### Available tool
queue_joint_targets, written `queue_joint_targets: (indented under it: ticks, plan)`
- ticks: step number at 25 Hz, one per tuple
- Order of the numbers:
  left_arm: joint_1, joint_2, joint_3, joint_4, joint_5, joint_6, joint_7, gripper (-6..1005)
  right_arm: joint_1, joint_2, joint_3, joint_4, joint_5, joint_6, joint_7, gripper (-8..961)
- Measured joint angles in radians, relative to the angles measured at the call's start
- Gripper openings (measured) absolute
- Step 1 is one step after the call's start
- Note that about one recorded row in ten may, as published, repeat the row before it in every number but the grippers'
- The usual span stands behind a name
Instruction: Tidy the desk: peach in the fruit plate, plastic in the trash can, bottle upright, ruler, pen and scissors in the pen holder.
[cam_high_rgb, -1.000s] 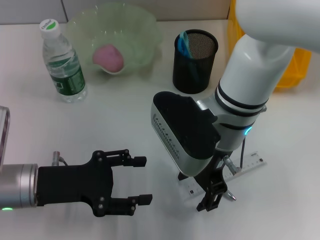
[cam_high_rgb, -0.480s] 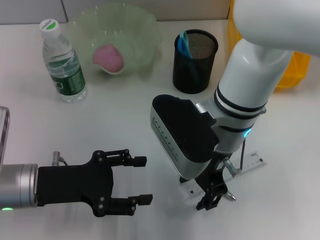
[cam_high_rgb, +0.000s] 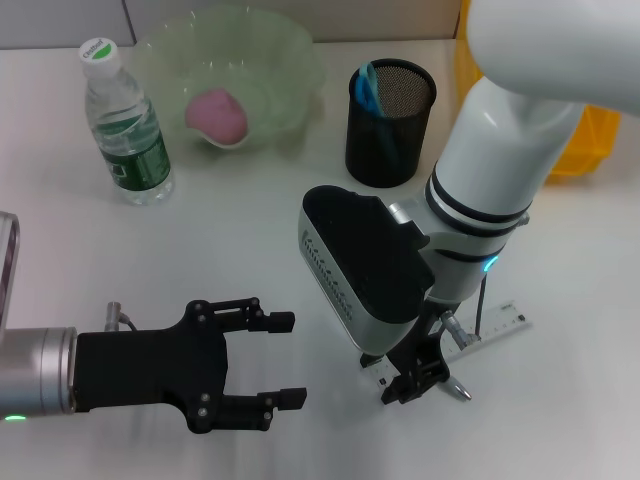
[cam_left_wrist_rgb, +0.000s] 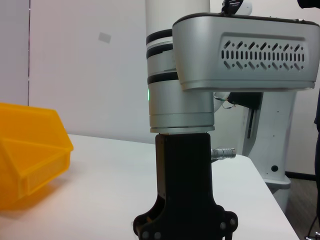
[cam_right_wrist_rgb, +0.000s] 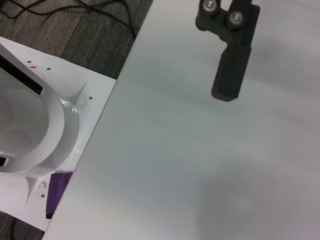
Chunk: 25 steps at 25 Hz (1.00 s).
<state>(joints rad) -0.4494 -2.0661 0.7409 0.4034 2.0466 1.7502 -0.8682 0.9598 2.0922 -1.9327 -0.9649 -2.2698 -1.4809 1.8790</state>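
One right claw (cam_high_rgb: 405, 383) over ruler (cam_high_rgb: 497, 328), well in front of pen holder (cam_high_rgb: 390, 122).

1. Pink peach (cam_high_rgb: 217, 113) lies inside the translucent green fruit plate (cam_high_rgb: 290, 60) at the far side of the desk.
2. Clear water bottle (cam_high_rgb: 125, 125), green label and white cap, stands upright just left of the plate.
3. Black mesh pen holder (cam_high_rgb: 390, 122) stands upright, a blue-handled item inside.
4. White ruler (cam_high_rgb: 495, 326) lies flat, partly hidden under the right arm.
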Motion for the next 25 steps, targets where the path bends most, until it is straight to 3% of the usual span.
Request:
queue_joint_targets:
  ticks: [3,25]
  plan:
    - [0.000,0.000,-0.001,0.000,0.000,0.000,0.000,753,0.000,0.000,0.000,-0.001,0.000,0.000,0.000,390]
    - [0.000,0.000,-0.002,-0.002,0.000,0.000,-0.012,753,-0.002,0.000,0.005,-0.035,-0.001,-0.034,0.008,383]
